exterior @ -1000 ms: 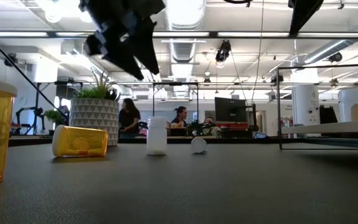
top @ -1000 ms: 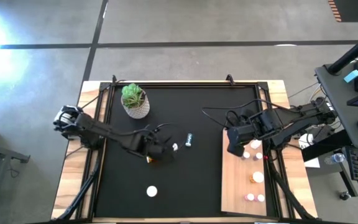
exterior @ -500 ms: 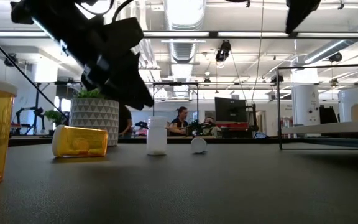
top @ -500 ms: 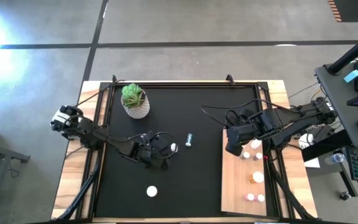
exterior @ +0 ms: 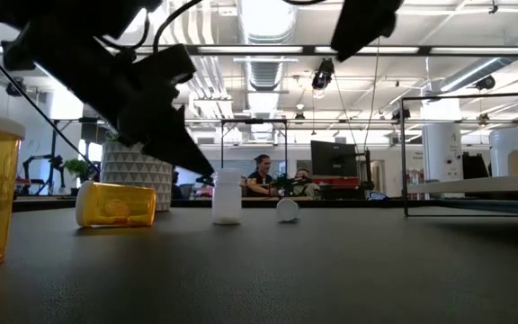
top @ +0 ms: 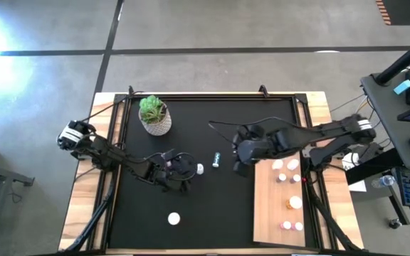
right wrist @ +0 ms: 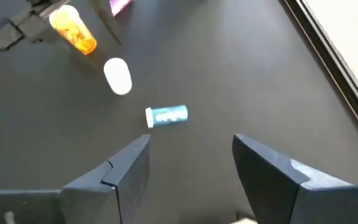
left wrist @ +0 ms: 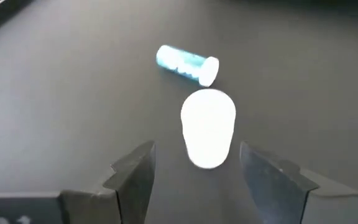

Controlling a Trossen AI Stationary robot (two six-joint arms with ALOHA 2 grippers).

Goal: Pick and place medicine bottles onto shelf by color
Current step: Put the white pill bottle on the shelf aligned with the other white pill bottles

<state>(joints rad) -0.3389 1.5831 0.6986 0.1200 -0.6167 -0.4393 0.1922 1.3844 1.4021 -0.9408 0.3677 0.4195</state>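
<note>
Both arms have shifted within the last second. In the high view the right gripper [top: 242,155], which was hanging over the upper left corner of the shelf [top: 267,213], has swung left off the board and now sits over the black mat [top: 191,114] at mid-frame, just right of the teal bottle [top: 216,158]. Its wrist view shows its fingers apart with nothing between them, the teal bottle [right wrist: 166,116] lying on its side ahead and a white bottle [right wrist: 117,76] beyond it. The left gripper [top: 188,171] has dropped and turned toward that same white bottle [top: 200,168], left of centre; its wrist view shows the fingers spread either side of the white bottle [left wrist: 209,127] but not yet touching it (the teal one [left wrist: 187,61] lies just past). That suggests two pickups are being lined up at once: left for white, right for teal. Several bottles already stand on the shelf at the right. An amber bottle [exterior: 115,204] lies on its side in the low view, left of frame, so sorting is roughly half done, by my judgement.
</note>
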